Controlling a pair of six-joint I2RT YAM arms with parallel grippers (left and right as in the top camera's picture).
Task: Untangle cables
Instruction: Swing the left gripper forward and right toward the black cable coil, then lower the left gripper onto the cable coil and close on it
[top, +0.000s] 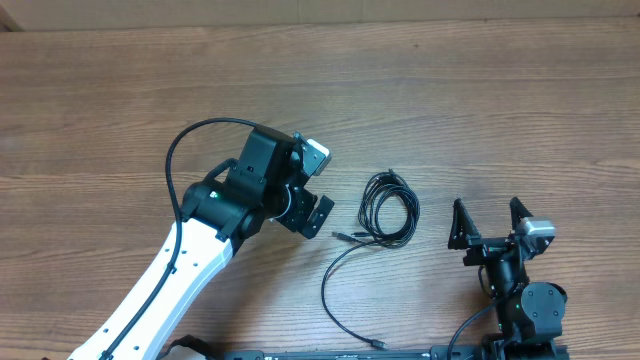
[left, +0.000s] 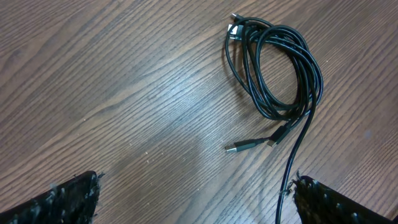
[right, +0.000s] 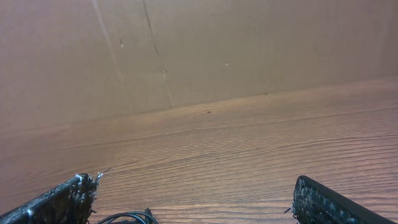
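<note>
Left gripper (left: 200, 202) jaws wide apart, arm extended forward, wrist seemingly rolled sideways. Right gripper (top: 489, 222) jaws spread wide, arm folded near base.

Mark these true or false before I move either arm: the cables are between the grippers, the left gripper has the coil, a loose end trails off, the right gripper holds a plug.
1. The cables lie coiled on the table, between the two grippers. True.
2. The left gripper is shut on the coil. False: its jaws stand open and empty, apart from the coil.
3. A loose strand runs from the coil toward the near table edge. True.
4. The right gripper holds a plug. False: it is open and empty, beside the coil without touching it.
</note>
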